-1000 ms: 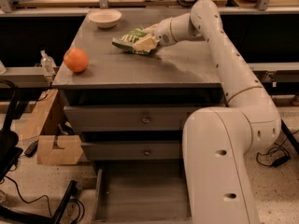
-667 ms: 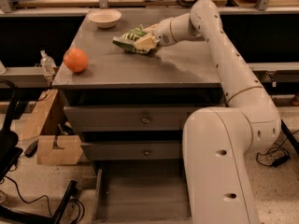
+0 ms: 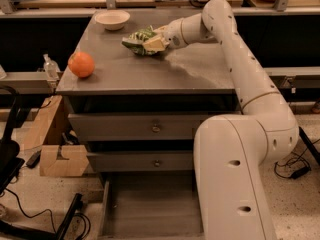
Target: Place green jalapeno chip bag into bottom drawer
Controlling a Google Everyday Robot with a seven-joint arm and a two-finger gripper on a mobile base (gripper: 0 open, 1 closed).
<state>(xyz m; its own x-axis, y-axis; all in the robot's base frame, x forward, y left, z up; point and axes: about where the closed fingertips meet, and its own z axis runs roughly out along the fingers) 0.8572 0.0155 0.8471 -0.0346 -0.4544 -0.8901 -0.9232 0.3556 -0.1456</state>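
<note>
The green jalapeno chip bag (image 3: 135, 37) lies on the grey cabinet top (image 3: 150, 69) toward the back, left of centre. My gripper (image 3: 153, 42) reaches in from the right and is shut on the bag's right end, at table-top height. The bottom drawer (image 3: 150, 204) is pulled open at the foot of the cabinet, and its flat grey floor shows nothing in it. My arm's white base (image 3: 235, 184) stands in front of the drawer's right part and hides it.
An orange fruit (image 3: 81, 64) sits at the top's left front. A white bowl (image 3: 112, 19) stands at the back left. Two upper drawers (image 3: 150, 128) with small knobs are closed. A cardboard box (image 3: 60, 159), a bottle (image 3: 50, 66) and cables lie on the left.
The gripper and the bag have shifted slightly left and back on the top. Nothing else has moved.
</note>
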